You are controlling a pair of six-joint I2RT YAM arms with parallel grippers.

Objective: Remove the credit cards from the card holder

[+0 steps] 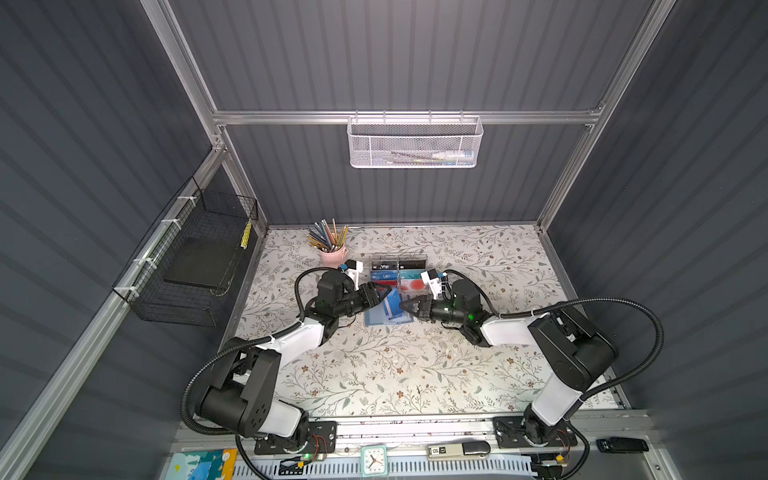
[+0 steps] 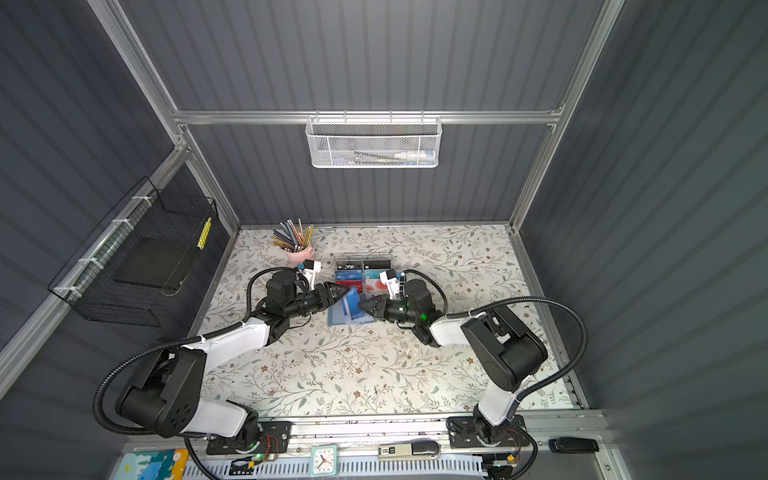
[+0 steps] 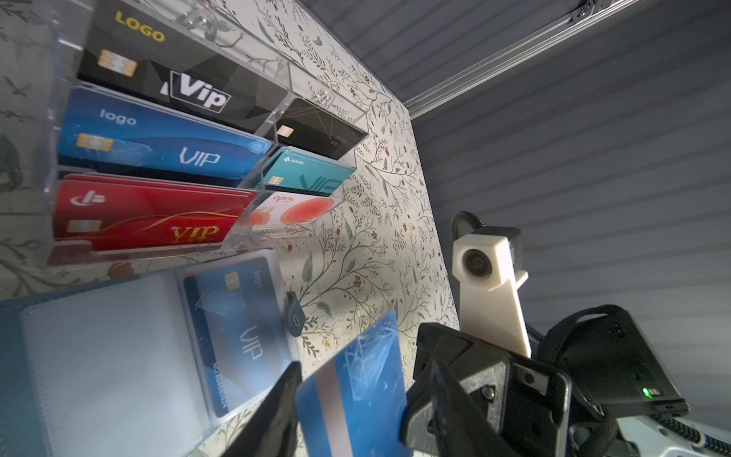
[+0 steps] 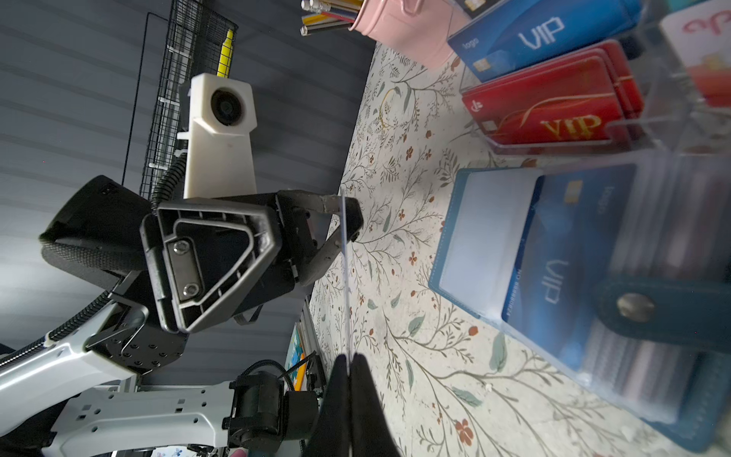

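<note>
One blue card [image 3: 356, 387], grey stripe showing, hanging over the open card holder [image 3: 10, 356].
The right gripper [image 4: 350, 364] is pinching one end tight; the left gripper [image 4: 350, 225] is straddling the other, grip unclear. A second blue card [image 3: 237, 336], reading "logo" and "VIP", is lying sleeved inside the holder; just beyond the holder, a clear rack [image 3: 53, 130] is displaying "LOGO", "Vip" and "VIP" cards.

White link shells [image 1: 299, 338], black joints [image 1: 573, 353], ribbed black cables [image 4: 79, 257], white camera mounts [image 4: 217, 138], silver screws [image 4: 181, 247], green LED [image 3: 647, 392].
</note>
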